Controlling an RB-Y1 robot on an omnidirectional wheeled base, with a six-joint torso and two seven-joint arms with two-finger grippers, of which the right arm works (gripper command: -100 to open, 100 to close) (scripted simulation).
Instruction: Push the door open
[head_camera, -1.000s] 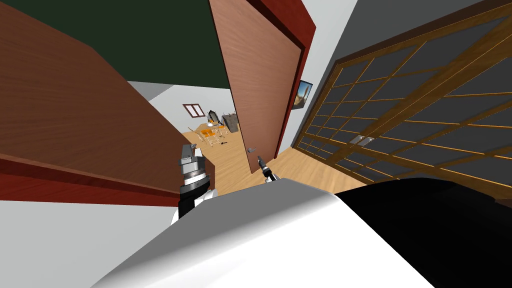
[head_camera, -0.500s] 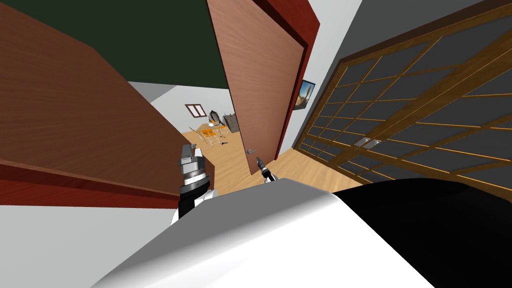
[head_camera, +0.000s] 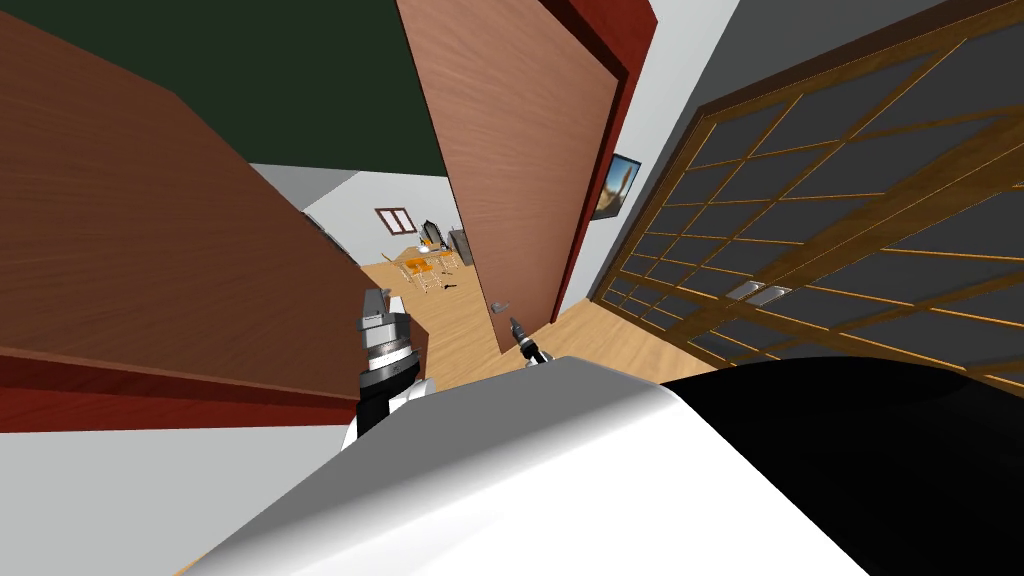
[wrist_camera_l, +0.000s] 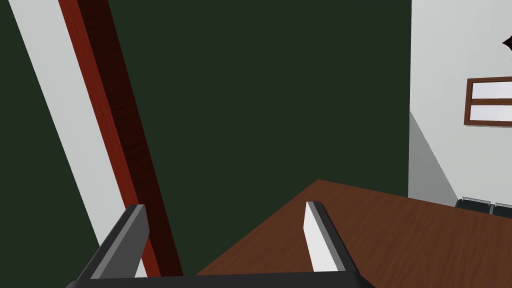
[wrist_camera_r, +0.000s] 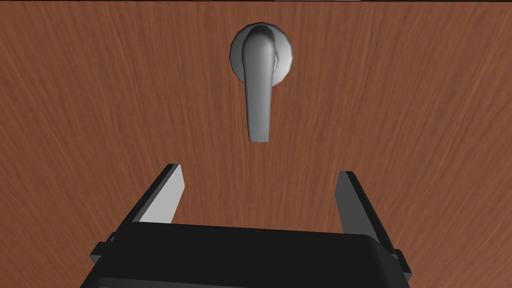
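The brown door (head_camera: 520, 150) stands ajar ahead. The right gripper (wrist_camera_r: 257, 195), fingers spread and empty, faces the door's panel up close, and the grey handle (wrist_camera_r: 257, 95) points toward the gap between them. The left gripper (wrist_camera_l: 222, 225), also spread, hangs beside another brown panel (head_camera: 150, 250).

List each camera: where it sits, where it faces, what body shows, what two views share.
Head view: on the head, looking steeply down and forward at the door and floor; left hand and right hand show.
Left wrist view: on the left hand, facing a green wall and red frame; its open fingers show.
Right wrist view: on the right hand, facing the door; its open fingers show.
Shared: head and right wrist views show the handle.
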